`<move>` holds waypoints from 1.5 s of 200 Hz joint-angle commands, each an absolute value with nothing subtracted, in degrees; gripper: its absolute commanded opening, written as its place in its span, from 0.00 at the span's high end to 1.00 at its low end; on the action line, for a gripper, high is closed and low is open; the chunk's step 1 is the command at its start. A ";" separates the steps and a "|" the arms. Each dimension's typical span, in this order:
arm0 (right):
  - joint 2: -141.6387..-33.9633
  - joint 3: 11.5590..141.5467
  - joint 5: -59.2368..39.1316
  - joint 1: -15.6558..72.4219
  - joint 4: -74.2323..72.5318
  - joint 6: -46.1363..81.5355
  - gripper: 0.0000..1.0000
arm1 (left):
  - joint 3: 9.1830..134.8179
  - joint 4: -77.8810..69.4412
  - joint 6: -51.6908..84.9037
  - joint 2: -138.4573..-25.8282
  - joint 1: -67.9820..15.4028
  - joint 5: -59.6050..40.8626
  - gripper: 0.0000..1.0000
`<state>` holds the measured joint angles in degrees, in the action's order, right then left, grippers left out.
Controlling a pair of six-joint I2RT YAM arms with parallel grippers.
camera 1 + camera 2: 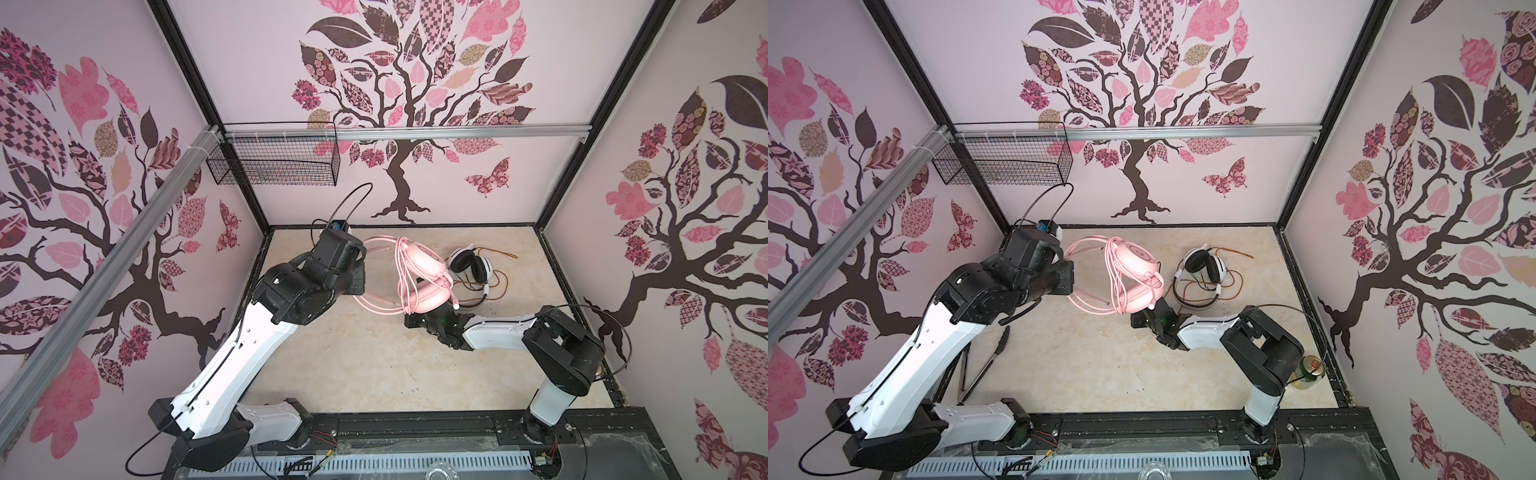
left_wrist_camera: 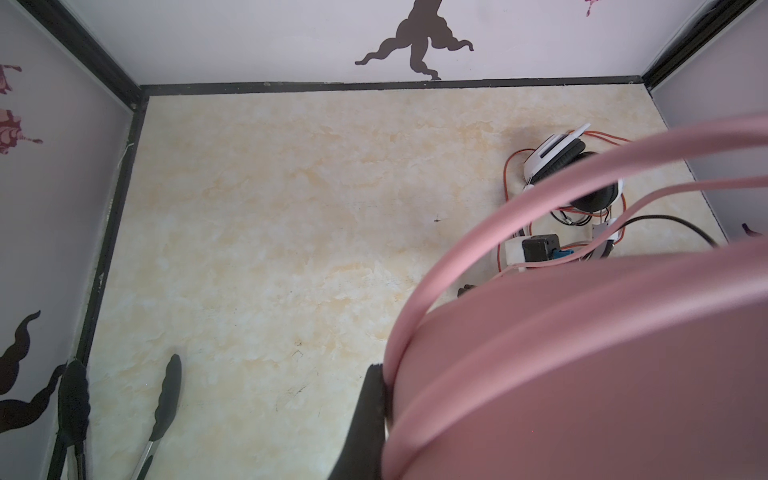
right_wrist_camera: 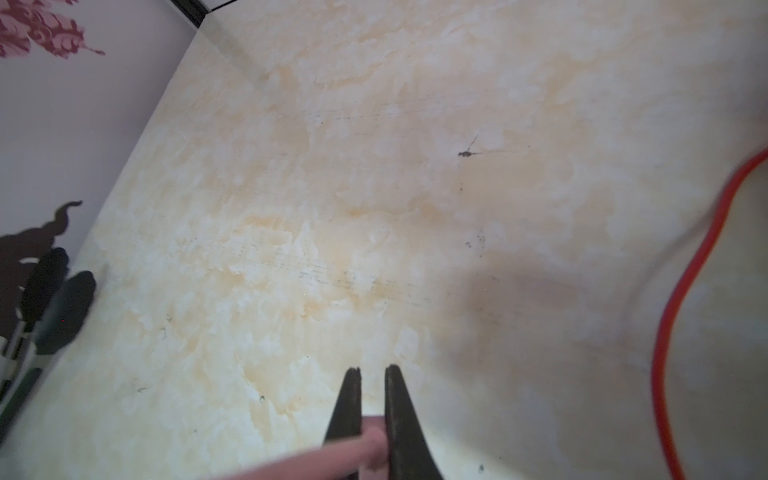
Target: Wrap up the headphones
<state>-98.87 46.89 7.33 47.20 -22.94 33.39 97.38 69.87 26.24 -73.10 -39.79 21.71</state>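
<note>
The pale pink headphones (image 1: 419,257) hang above the table, their pink cable (image 1: 402,270) looped several times round the two ear cups. My left gripper (image 1: 360,276) is shut on the pink headband (image 2: 582,353); one black finger (image 2: 370,415) shows against it, the other is hidden. My right gripper (image 3: 372,374) sits just below the lower ear cup (image 1: 1136,299), shut on the pink cable's end (image 3: 332,457). The white-and-black headphones (image 1: 471,266) lie on the table behind and to the right, their orange-red cable (image 1: 500,286) loose around them.
Black-tipped tongs (image 1: 984,361) lie by the left wall. A green can (image 1: 1308,370) stands near the right arm's base. A wire basket (image 1: 274,160) hangs on the back-left rail. The beige table (image 1: 353,365) is walled on three sides.
</note>
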 commanded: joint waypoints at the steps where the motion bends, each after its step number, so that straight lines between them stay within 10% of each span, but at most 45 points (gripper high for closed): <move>1: -96.71 46.50 7.71 47.86 -21.31 32.41 1.00 | 100.75 66.67 28.93 -71.10 -39.89 23.55 1.00; 87: -79.24 42.84 -8.75 51.38 1.08 17.99 0.97 | 100.13 59.94 33.91 -76.26 -30.32 9.26 1.00; 180: -63.53 44.98 -16.61 51.98 19.63 15.57 0.97 | 96.74 61.05 41.96 -82.83 -30.24 25.31 1.00; 300: -78.23 56.63 6.35 58.78 35.16 8.35 0.94 | 99.90 64.77 43.30 -86.35 -30.32 14.69 1.00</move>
